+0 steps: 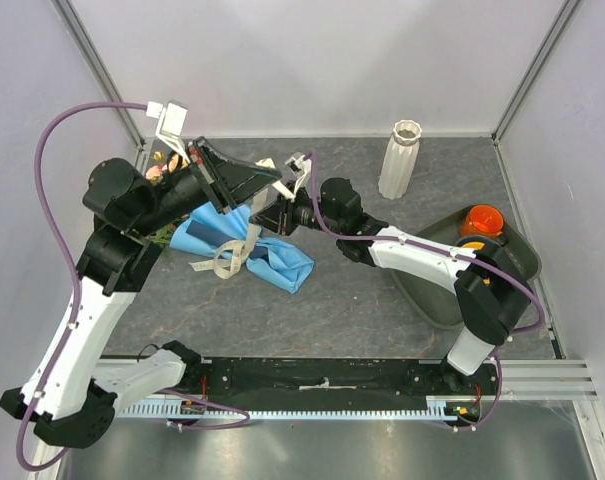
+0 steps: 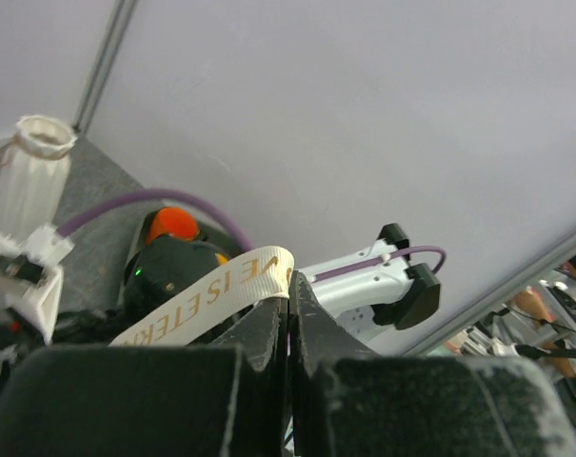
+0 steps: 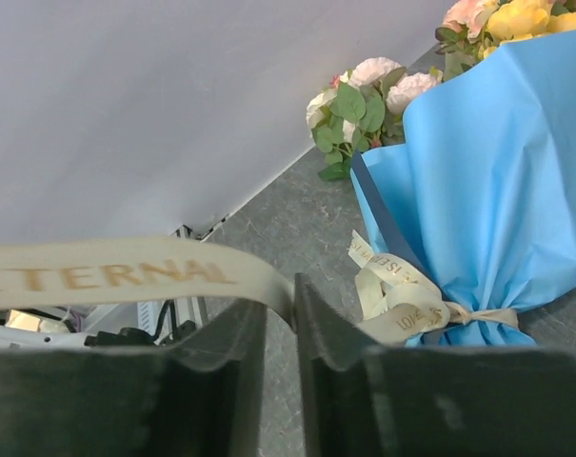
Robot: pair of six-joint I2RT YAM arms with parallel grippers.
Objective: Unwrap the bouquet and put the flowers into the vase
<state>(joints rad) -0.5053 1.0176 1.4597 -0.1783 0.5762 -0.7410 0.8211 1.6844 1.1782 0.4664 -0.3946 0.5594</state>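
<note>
Inspecting the feeds, I judge the step in hand to be the untying: the wrap is not yet off, and no stem has reached the vase (image 1: 402, 160).

1. Left claw (image 2: 288, 281): jaws closed flat on the cream ribbon (image 2: 211, 300), which leaves them to one side.
2. Right claw (image 3: 281, 286): jaws stand nearly together with the same ribbon running into the slit between them. Whether the pads actually bite it, I cannot tell.
3. Bouquet (image 3: 497, 190): lies on its side toward the far-left corner of the tabletop (image 1: 362, 300), its blue paper (image 1: 282, 262) gathered at a knot (image 3: 459, 314) that looks intact. The flowers (image 3: 373, 90), pink, cream and yellow, point at that corner.
4. Vase: upright near the far edge, right of centre, well apart from the bouquet.

Next move, in my judgement: confirm the right claw's hold, then draw the two claws apart along the ribbon so the knot slips. I would pull steadily, since the light bundle may drag across the tabletop instead of the knot releasing.

Writing: gold capitals on the ribbon. The right wrist view reads "ETERNAL"; the left wrist view reads "VE IS ETER". I take the full line to be "LOVE IS ETERNAL", but no single view shows all of it. Print on the loops by the knot is too small to read. No brand marks found.
</note>
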